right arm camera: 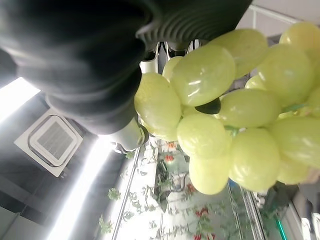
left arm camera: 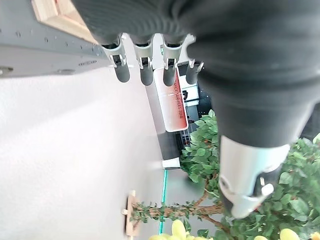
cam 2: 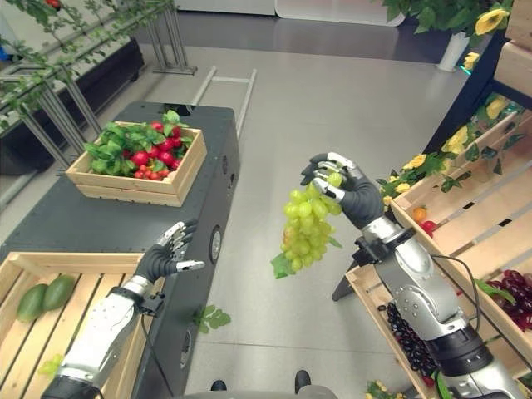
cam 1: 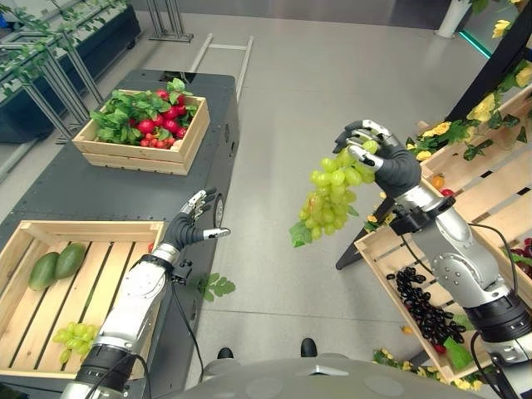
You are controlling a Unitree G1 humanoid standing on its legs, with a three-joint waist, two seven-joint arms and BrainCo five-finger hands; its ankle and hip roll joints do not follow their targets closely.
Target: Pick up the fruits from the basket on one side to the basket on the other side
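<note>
Above the floor, right hand (cam 1: 384, 158) grips green grapes (cam 1: 330, 199).

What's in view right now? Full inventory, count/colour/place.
held grape bunch: one, green, hanging from right hand over the floor
small grape bunch: one, green, in near crate
near crate: one, pale wood, on dark cart
avocados: two, green, in near crate
far crate: one, wood, red fruit with leaves, cart's far end
black grapes: one heap, right-side tray
right hand: fingers curled on the bunch's top
left hand: fingers relaxed, at cart's edge
</note>
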